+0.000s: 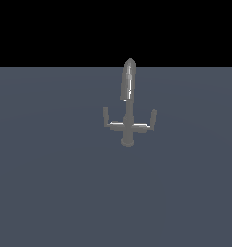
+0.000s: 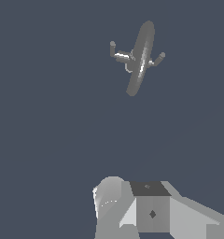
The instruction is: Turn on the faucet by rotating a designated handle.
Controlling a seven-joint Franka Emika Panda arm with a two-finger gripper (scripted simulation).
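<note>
The arm did not appear in the exterior view at all. Only the wrist view showed part of it — a blocky pale grey gripper (image 2: 153, 210) body with a dark top face and a rounded piece beside it, seen from above and looking down on the floor. Its fingertips could not be made out, so whether it was released or clenched could not be told; it held nothing that showed.

The faucet (image 1: 128, 108) stood well ahead of the gripper, well apart from it, on a flat blue-grey surface (image 1: 45, 193). The stretch between tool and tap showed only that same surface.

The faucet was small, grey and metallic, with a tall arched spout carrying a bright white glint, a round base column, and two L-shaped side arms with upturned tips. The handle (image 1: 110, 121) branched to the exterior view's left — a short L-shaped bar with a white glint. The other arm (image 1: 148, 123) mirrored it on the far side with a similar white glint.
</note>
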